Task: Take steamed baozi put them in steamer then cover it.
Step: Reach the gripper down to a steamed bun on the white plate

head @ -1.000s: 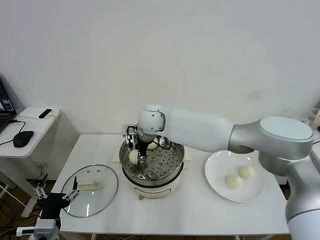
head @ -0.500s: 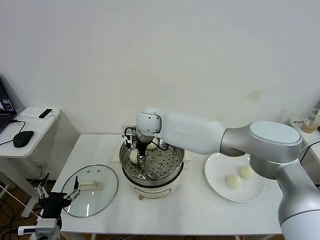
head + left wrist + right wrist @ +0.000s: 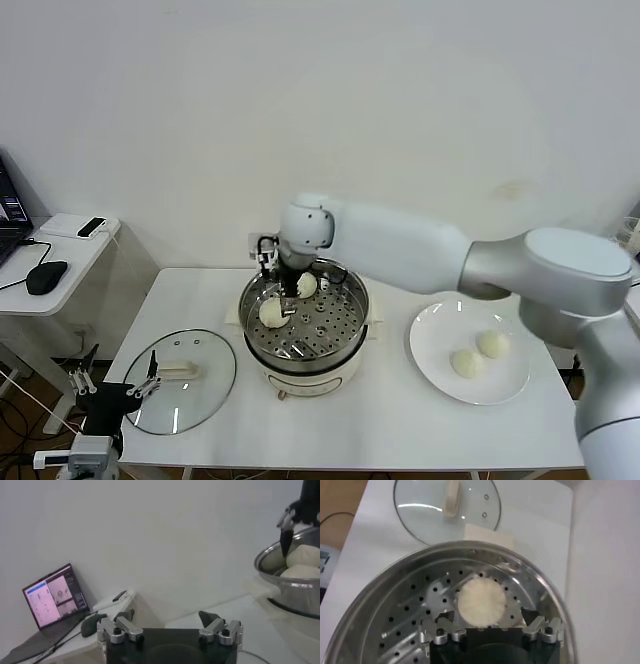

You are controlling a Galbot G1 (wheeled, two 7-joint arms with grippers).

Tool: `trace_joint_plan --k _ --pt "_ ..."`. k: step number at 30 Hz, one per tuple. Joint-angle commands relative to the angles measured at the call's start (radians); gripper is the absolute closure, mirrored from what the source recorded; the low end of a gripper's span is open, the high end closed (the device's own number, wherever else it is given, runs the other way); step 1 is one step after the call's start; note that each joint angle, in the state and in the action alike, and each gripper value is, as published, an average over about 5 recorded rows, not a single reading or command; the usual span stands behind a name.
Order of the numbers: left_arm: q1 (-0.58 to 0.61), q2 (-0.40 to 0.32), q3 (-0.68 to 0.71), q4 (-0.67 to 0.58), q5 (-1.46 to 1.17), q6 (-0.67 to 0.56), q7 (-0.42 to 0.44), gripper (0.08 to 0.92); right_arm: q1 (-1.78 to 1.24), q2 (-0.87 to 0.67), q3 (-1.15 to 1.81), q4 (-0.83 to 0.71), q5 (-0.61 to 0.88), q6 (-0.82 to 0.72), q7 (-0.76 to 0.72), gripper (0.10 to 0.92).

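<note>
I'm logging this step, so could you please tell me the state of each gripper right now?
Left gripper: open, empty, parked beside the table.
Right gripper: open over the steamer, holding nothing; a baozi lies below its fingers.

A plain white wall (image 3: 400, 120) rises behind the white table (image 3: 390, 420). Off the table's left edge stands a smaller white side desk (image 3: 50, 255) carrying a laptop (image 3: 52, 600), a black mouse (image 3: 45, 277) and a phone (image 3: 91, 227).

Steamer (image 3: 305, 340): polished stainless steel, perforated tray mirror-glossy. Baozi (image 3: 480, 602) between the open jaws: matt, soft, slightly fuzzy dough. Cover (image 3: 180, 381): clear glossy glass, metal rim, matt cream plastic handle. Plate (image 3: 430, 350) glossy white. Bench (image 3: 400, 430) smooth matt white.
</note>
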Motion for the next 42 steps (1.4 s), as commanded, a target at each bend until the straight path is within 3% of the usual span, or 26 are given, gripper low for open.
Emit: trace_joint_plan --k 1,11,21,31,42 --pt "0.0 0.011 -0.008 0.004 -0.013 0.004 0.003 0.177 0.136 -0.28 0.007 0.182 -0.09 0.154 -0.154 0.202" --pt "-0.02 0.022 0.017 0.022 -0.01 0.012 0.01 0.177 0.071 -0.723 0.032 0.392 -0.27 0.273 -0.244 0.203" --pt "-0.04 0.02 0.066 0.056 0.014 0.011 0.009 0.177 -0.428 -1.0 0.435 0.423 -0.481 0.363 -0.278 0.203" --pt "-0.025 0.02 0.067 0.058 0.028 0.01 0.008 0.177 -0.871 -1.013 0.75 0.374 -0.627 0.437 -0.283 0.203" --pt "-0.018 0.006 0.064 0.051 0.045 0.011 0.009 0.177 -0.878 -0.842 0.722 0.224 -0.676 0.432 -0.212 0.203"
